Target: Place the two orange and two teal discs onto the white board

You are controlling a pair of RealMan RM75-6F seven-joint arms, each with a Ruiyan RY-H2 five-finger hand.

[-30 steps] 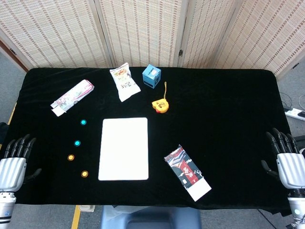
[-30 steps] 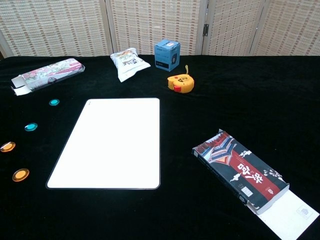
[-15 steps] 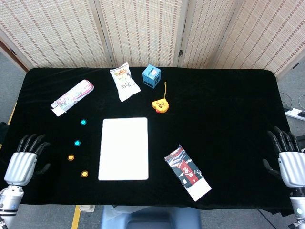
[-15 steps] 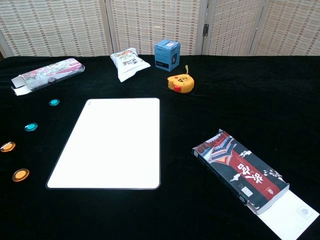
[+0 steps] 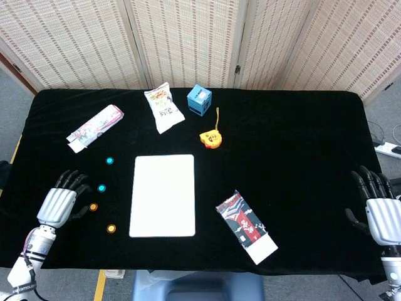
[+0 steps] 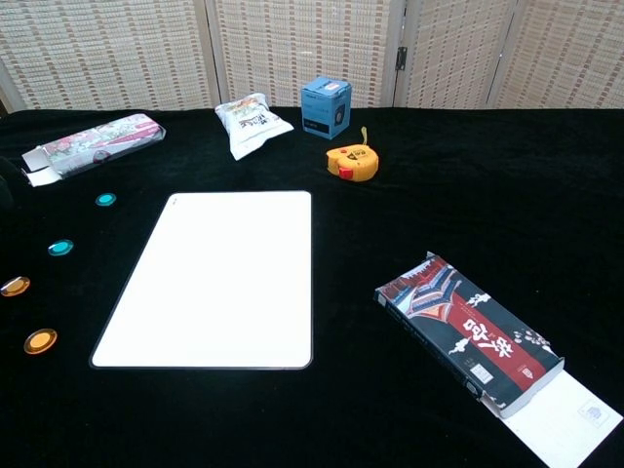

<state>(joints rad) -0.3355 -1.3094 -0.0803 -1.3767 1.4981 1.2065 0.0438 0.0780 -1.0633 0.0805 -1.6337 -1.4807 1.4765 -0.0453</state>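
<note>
The white board (image 5: 163, 195) (image 6: 223, 279) lies flat in the middle of the black table. Left of it are two teal discs (image 5: 109, 160) (image 5: 101, 188) and two orange discs (image 5: 93, 207) (image 5: 111, 229); the chest view shows them too, teal discs (image 6: 105, 200) (image 6: 60, 248) and orange discs (image 6: 15, 286) (image 6: 40, 340). My left hand (image 5: 58, 205) hovers just left of the upper orange disc, fingers apart, holding nothing. My right hand (image 5: 380, 216) stays at the table's far right edge, fingers spread and empty. Neither hand shows clearly in the chest view.
A floral packet (image 5: 95, 128), a snack bag (image 5: 164, 107), a blue box (image 5: 199, 100) and a yellow tape measure (image 5: 212, 138) lie toward the back. A dark patterned box (image 5: 246, 226) sits right of the board.
My left hand has moved right and forward over the table, from the left edge to beside the orange disc. The right hand has barely shifted. Discs and board are unmoved.
</note>
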